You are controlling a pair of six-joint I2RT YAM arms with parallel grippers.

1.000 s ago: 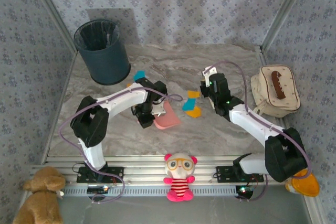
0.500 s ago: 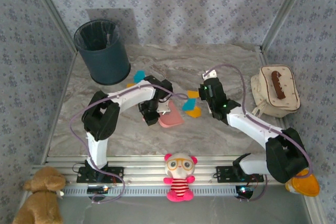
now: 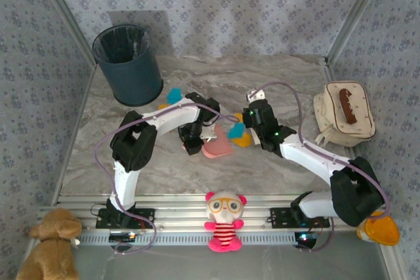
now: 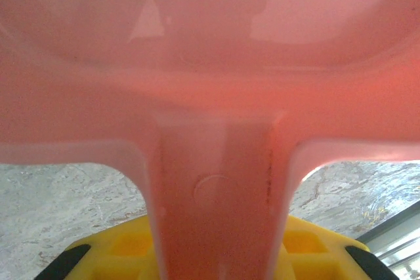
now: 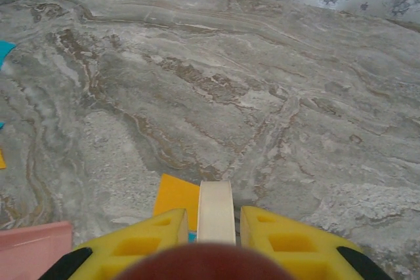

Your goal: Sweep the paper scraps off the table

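My left gripper (image 3: 194, 141) is shut on the handle (image 4: 216, 208) of a pink dustpan (image 3: 217, 146), whose pan lies flat on the table (image 3: 295, 77) with its mouth toward the right. A cyan paper scrap (image 3: 235, 129) and an orange one (image 3: 243, 140) lie just right of the pan. My right gripper (image 3: 245, 124) hangs over them, shut on a narrow cream-white tool (image 5: 216, 211). Under its tip lies an orange scrap (image 5: 176, 195), with the pan's corner (image 5: 33, 244) beside it. Two more scraps, cyan (image 3: 174, 95) and orange (image 3: 161, 105), lie behind the left arm.
A dark waste bin (image 3: 128, 63) stands at the back left. A cream bag (image 3: 344, 115) sits at the right edge. A pink plush doll (image 3: 224, 221) and a brown teddy (image 3: 49, 247) rest by the near rail, below the table.
The left arm has slid the dustpan a little to the right, toward the scraps. The right gripper has moved left and nearer, closing in over the same scraps.
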